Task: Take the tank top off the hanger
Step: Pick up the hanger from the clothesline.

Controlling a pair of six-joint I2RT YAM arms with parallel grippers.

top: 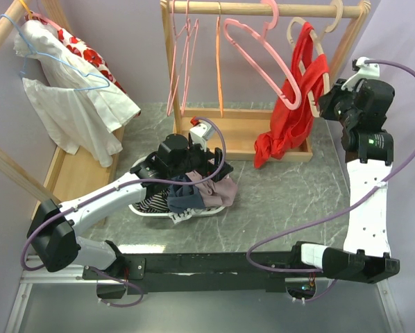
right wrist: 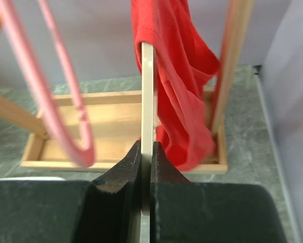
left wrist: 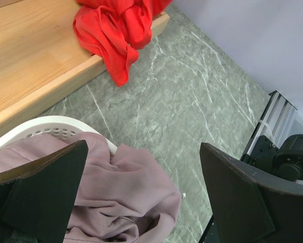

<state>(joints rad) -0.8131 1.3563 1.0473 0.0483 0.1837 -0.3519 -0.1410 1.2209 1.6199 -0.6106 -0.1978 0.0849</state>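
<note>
Overhead, left-wrist and right-wrist views of a two-arm station on a grey marbled worktop (top: 291, 201). The red tank top (top: 291, 118) hangs from a pale wooden hanger (top: 306, 62) at the right end of the rack's wooden rail (top: 249, 8). Its lower part is bunched on the rack's wooden base (top: 235, 135), and a fold spills over the front edge of that base towards the worktop (seen most clearly from the left wrist). The right gripper (top: 330, 104) is raised beside the garment, on its right. In its wrist view the gripper (right wrist: 146, 164) is pressed together on the thin edge of the hanger (right wrist: 147, 101), pinching the pale slat between its two black fingers (right wrist: 122, 174). The red tank top (right wrist: 184, 86) drapes over the slat's top and falls just to its right. Several pink hangers (top: 259, 45) hang bare further left on the same rail. The left gripper (top: 187, 156) hovers low over a white basket (top: 141, 206) of mixed clothes in front of the rack. Its wrist view shows the gripper (left wrist: 141, 152) spread wide and holding nothing, with a mauve garment (left wrist: 126, 187) lying over the basket's rim (left wrist: 50, 124) below. At far left, a second rack carries a white garment (top: 75, 104) on a blue wire hanger (top: 62, 59).
</note>
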